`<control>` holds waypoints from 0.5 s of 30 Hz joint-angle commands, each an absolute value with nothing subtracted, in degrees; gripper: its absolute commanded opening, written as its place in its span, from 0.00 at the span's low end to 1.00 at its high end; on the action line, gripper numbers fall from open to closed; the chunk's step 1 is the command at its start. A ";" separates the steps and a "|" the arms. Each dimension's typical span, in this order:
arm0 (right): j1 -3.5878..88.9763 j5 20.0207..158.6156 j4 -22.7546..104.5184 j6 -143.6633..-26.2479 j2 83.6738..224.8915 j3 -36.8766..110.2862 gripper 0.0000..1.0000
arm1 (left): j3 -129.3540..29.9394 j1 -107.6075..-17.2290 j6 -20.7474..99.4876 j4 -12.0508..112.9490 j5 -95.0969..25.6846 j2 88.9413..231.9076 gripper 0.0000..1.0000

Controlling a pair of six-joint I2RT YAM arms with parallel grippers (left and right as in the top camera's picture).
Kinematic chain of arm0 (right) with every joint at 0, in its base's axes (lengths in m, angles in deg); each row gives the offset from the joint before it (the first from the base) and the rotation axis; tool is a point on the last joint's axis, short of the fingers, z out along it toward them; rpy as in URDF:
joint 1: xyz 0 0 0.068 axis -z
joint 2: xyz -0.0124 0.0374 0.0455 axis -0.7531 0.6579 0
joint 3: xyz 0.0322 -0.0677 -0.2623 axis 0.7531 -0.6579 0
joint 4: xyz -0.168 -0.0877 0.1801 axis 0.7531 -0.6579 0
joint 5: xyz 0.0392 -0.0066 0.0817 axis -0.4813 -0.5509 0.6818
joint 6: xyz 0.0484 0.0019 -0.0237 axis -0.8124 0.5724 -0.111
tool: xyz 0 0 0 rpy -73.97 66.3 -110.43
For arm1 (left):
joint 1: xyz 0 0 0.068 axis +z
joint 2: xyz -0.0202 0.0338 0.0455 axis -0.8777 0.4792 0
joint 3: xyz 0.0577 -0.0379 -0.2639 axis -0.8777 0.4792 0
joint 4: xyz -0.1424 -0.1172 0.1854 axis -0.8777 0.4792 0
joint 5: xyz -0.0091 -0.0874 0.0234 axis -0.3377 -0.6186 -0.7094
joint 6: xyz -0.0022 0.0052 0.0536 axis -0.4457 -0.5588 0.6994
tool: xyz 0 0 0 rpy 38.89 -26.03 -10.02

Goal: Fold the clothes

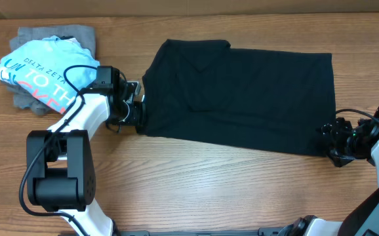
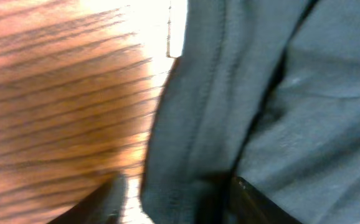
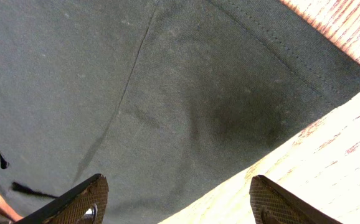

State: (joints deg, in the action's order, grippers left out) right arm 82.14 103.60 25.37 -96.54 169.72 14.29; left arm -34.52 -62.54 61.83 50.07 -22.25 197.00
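A light blue printed shirt (image 1: 45,62) is lying on a grey garment (image 1: 84,33), near the left gripper (image 1: 137,105). The black T-shirt (image 1: 242,92) is lying flat across the table (image 1: 209,187). The left gripper is straddling its left edge, jaws spread; the right gripper (image 1: 327,139) is hovering spread over its right corner.

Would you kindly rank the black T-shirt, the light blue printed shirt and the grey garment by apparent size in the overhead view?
1. black T-shirt
2. light blue printed shirt
3. grey garment, unsure: the blue shirt covers much of it.
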 commanded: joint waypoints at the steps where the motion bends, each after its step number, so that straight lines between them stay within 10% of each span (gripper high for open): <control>1: 82.24 103.89 25.51 -96.26 169.68 15.30 0.76 | -31.78 -63.04 58.68 50.11 -15.67 197.53 0.32; 5: 82.24 103.86 25.53 -96.08 169.68 15.30 0.76 | -31.83 -62.63 54.70 50.81 -14.20 197.53 0.04; 15: 82.24 101.72 25.18 -95.62 169.68 15.30 0.76 | -34.47 -56.31 55.34 59.18 -21.70 195.67 0.09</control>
